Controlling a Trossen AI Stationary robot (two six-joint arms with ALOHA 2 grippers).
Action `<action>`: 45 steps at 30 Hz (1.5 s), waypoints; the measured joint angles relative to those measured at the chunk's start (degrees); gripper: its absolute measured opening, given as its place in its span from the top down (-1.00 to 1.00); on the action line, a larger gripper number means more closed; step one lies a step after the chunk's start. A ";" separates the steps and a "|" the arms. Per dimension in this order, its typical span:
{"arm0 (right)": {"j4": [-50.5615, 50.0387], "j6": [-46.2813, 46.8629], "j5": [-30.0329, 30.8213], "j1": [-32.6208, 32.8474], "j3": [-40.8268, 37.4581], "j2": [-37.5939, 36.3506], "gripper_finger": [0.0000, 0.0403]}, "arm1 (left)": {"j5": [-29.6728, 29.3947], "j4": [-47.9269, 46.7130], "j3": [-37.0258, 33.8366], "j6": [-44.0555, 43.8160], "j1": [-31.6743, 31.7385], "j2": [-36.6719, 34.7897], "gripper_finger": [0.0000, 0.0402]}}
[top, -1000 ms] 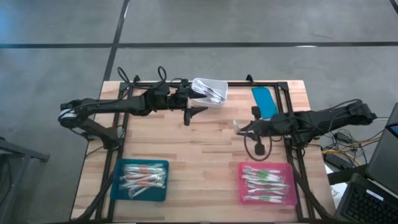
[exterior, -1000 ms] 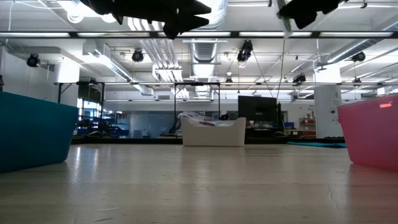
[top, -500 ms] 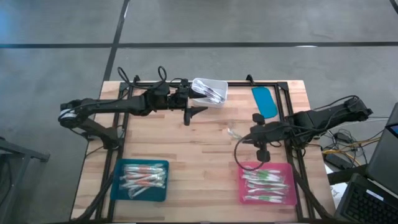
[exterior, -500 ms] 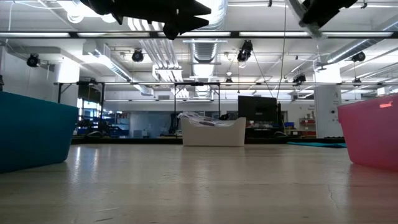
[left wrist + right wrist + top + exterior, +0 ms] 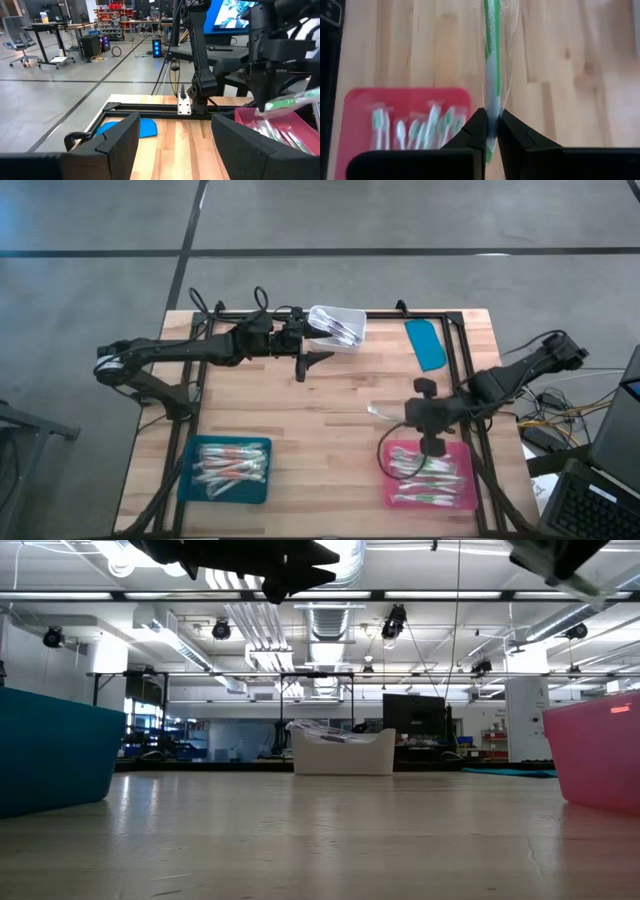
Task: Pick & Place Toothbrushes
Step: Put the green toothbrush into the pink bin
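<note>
A small white bin (image 5: 338, 327) at the table's far side holds wrapped toothbrushes (image 5: 340, 330). More toothbrushes lie in the teal tray (image 5: 192, 483) near left and the pink tray (image 5: 462, 455) near right. My right gripper (image 5: 397, 414) hovers just beyond the pink tray's far left corner, shut on one green-and-white toothbrush (image 5: 492, 60) in clear wrap. My left gripper (image 5: 314, 365) waits open, above the table beside the white bin. My right gripper pinches the wrapped toothbrush by one end (image 5: 491, 120) between its two fingers (image 5: 476, 127). It comes from the table's right, and the toothbrush sticks out ahead of the fingertips toward the table's left (image 5: 378, 411). It is lifted clear of the table.
A flat teal lid (image 5: 425, 343) lies far right, next to the black frame rail (image 5: 455, 350). Bare wood (image 5: 300, 415) spreads between the bin and the two trays. In the low view the teal tray (image 5: 50, 750) and pink tray (image 5: 600, 750) flank the white bin (image 5: 340, 752).
My right gripper has carried the toothbrush from the middle right of the table toward the near edge, ending by the pink tray's far left corner. It stays shut on the toothbrush throughout.
</note>
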 joint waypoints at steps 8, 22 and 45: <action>-2.93 12.01 -3.61 5.99 0.11 1.33 0.89 | 0.00 -0.02 -0.02 0.02 0.00 0.00 -0.25; -3.68 24.93 -6.92 21.33 -4.66 1.37 0.89 | 0.00 -0.02 -0.02 0.02 0.04 0.00 -0.25; 2.32 29.60 -25.35 27.86 -7.43 18.44 0.89 | 0.02 -0.22 -0.02 0.02 0.02 0.02 -0.25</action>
